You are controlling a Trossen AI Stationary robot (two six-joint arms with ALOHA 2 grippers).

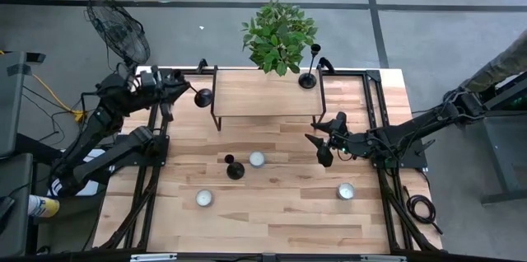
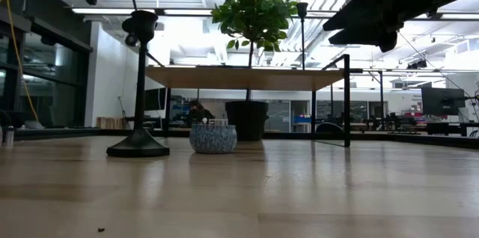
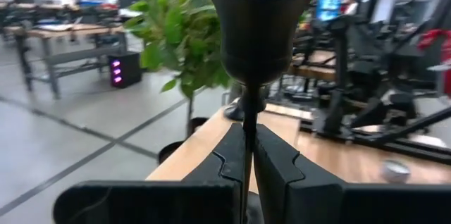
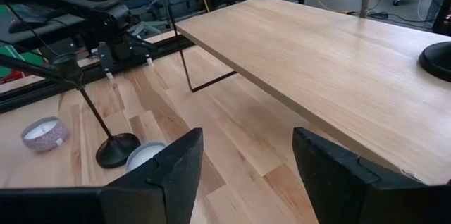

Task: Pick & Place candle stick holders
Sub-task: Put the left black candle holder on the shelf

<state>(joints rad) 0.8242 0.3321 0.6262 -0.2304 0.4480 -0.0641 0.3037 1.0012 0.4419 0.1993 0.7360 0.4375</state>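
You can see the held holder's [image 3: 258, 27] base; the fingers [image 3: 227, 164] hide its lower stem. The shelf holder [image 4: 437, 60] is fully in view.

The raised wooden shelf [image 1: 265, 93] stands at the table's twelve o'clock side; most of its top is bare, with one candle stick holder [image 1: 309, 71] at its three o'clock end and a potted plant [image 1: 278, 35] at the far edge. Under it, thin black legs [image 4: 189, 69] leave a low gap. Mid-table, a second holder [image 1: 234, 167] stands just beside a white candle [image 1: 257, 159]; two more candles [image 1: 204, 198] lie well apart toward six o'clock, open wood between.
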